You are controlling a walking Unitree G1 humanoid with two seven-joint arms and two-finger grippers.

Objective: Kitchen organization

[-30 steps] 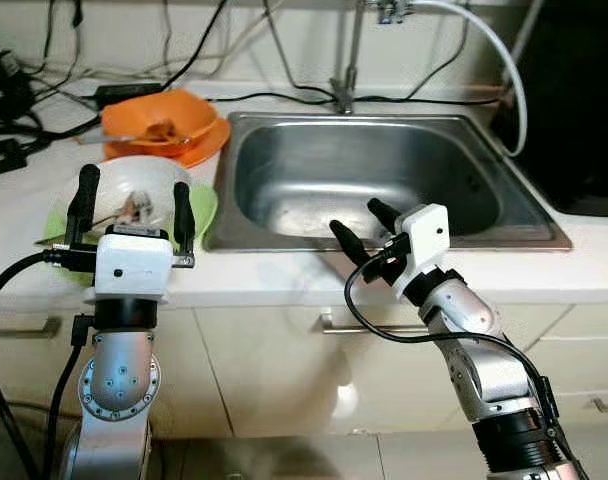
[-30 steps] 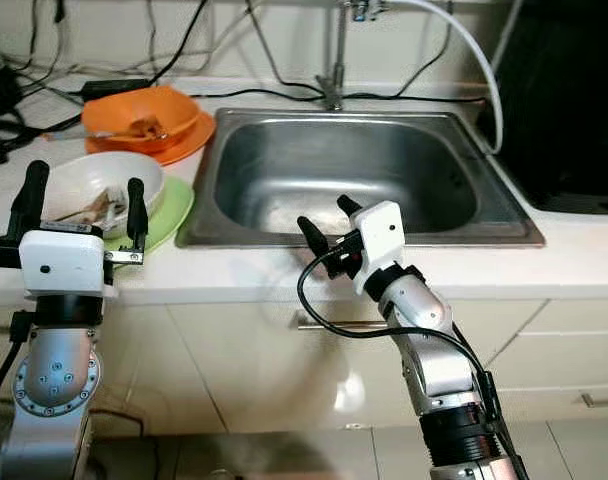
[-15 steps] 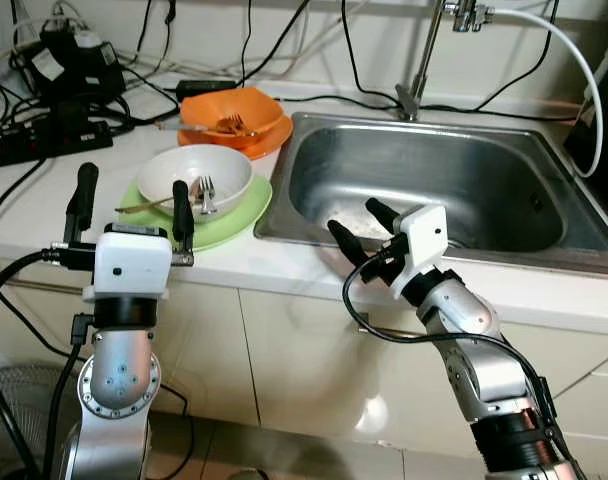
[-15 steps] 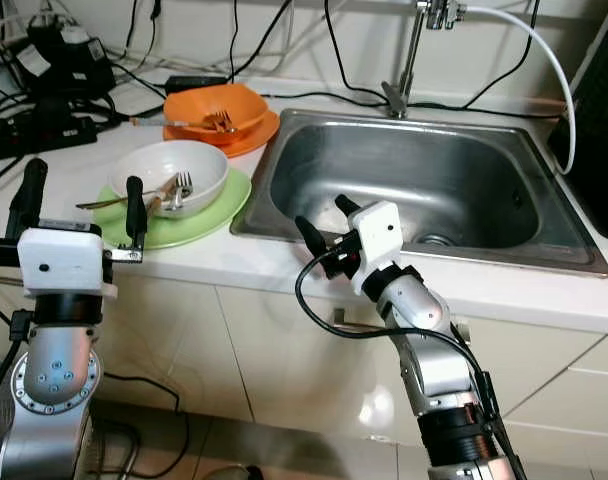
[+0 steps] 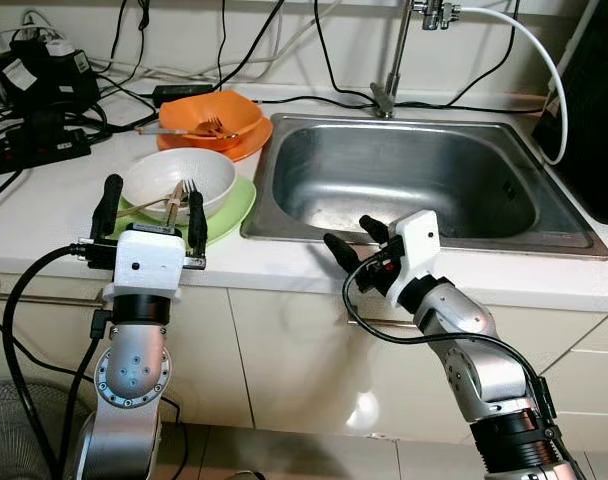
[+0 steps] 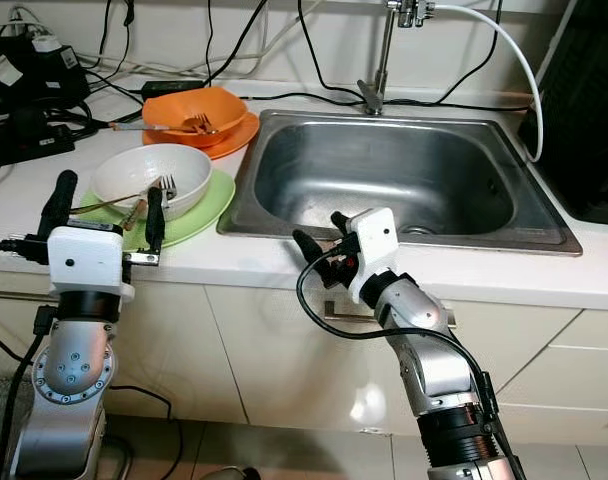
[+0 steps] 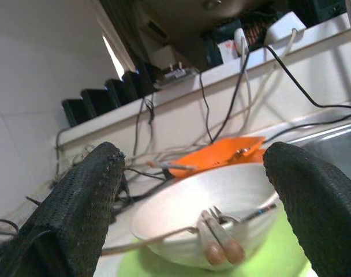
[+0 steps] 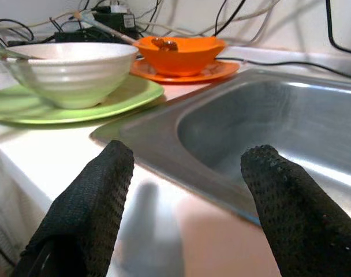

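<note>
step in hand: approach, as i judge it; the robot stands squared to the counter with both arms raised and nothing lifted yet.
landmark: the steel sink (image 5: 414,175), set in the white counter (image 5: 44,215).
white bowl (image 5: 179,180): just left of the sink, sitting on a green plate (image 5: 229,205); a fork (image 5: 187,188) and other cutlery with wooden handles lie in it.
orange bowl (image 5: 212,112): behind the white bowl, by the sink's back left corner, on an orange plate (image 5: 246,143), with a fork inside.
left gripper (image 5: 151,205): at the counter's front edge, left of the sink, right in front of the white bowl; its fingers (image 7: 77,202) stand wide apart, pointing up, holding nothing.
right gripper (image 5: 352,238): at the sink's front rim, fingers spread and bare, aimed across toward the dishes.
next move: likely the left gripper has to tip forward and down to straddle the white bowl's rim, then close; the loose cutlery could slide out if the bowl tilts.
other things: tap (image 5: 389,55) with white hose behind the sink; black cables and a power strip (image 5: 39,145) far left of it.
change from earlier: the whole view has shifted, so the camera has moved; the sink now sits more central and squarer. the left gripper now overlaps the white bowl more closely, and the right one still hovers spread at the front rim.
</note>
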